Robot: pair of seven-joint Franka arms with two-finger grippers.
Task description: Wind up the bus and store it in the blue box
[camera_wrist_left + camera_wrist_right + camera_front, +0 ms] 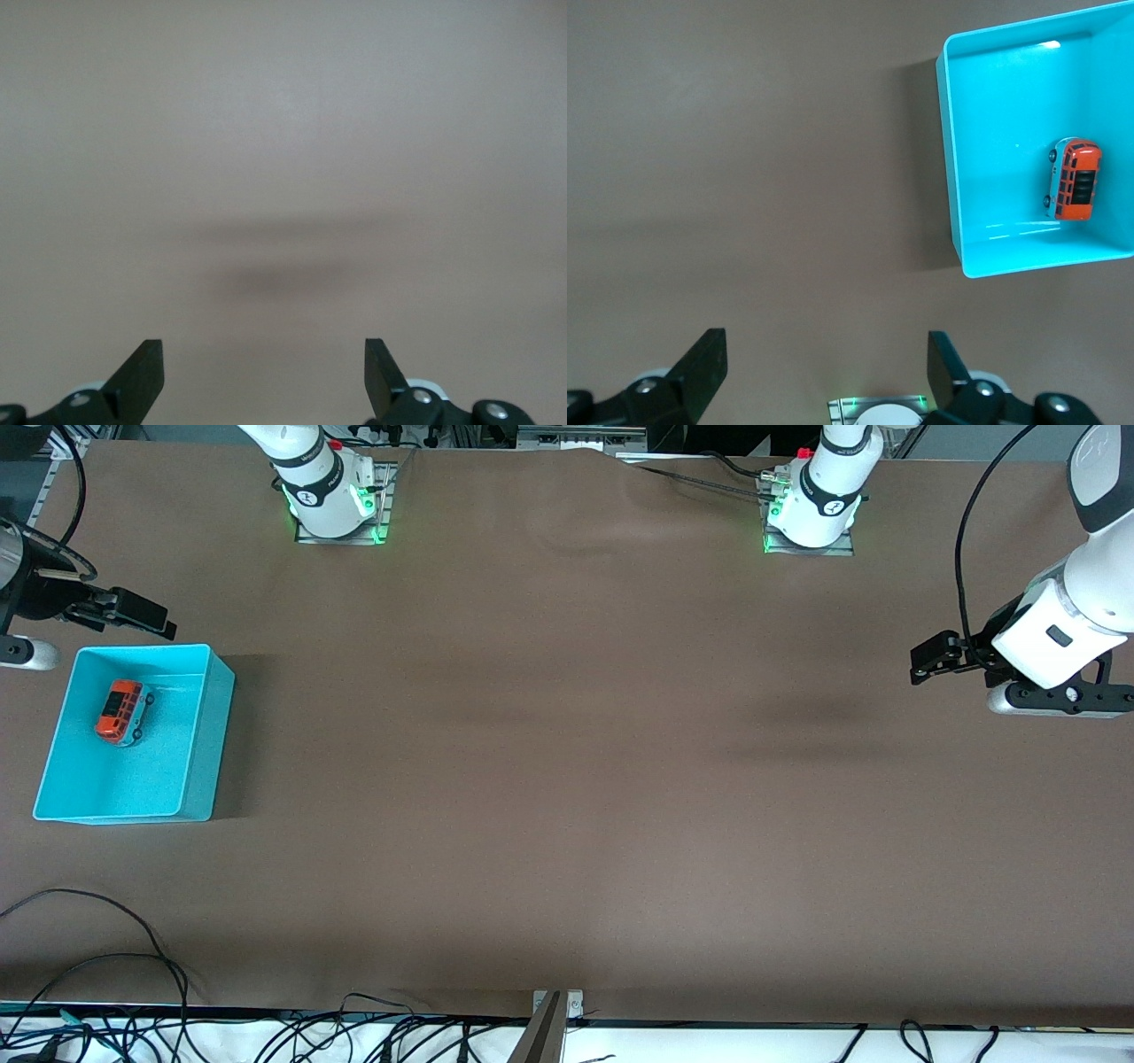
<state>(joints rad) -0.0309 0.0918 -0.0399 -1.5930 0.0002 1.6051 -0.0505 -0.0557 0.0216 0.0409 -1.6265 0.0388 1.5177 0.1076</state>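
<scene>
The bus [121, 711], orange-roofed with pale lower sides, lies inside the blue box [199, 731] at the right arm's end of the table. The right wrist view also shows the bus [1074, 180] in the box [950, 168]. My right gripper [158, 622] is open and empty, up in the air over bare table just outside the box, apart from it; its jaws [827, 347] frame table and part of an arm base. My left gripper [923, 664] is open and empty over bare table at the left arm's end; its wrist view [264, 356] shows only brown table.
The two arm bases [335, 500] [811, 509] stand along the table's edge farthest from the camera. Loose black cables [133, 957] lie along the edge nearest the camera, with a metal bracket [556, 1005] at its middle.
</scene>
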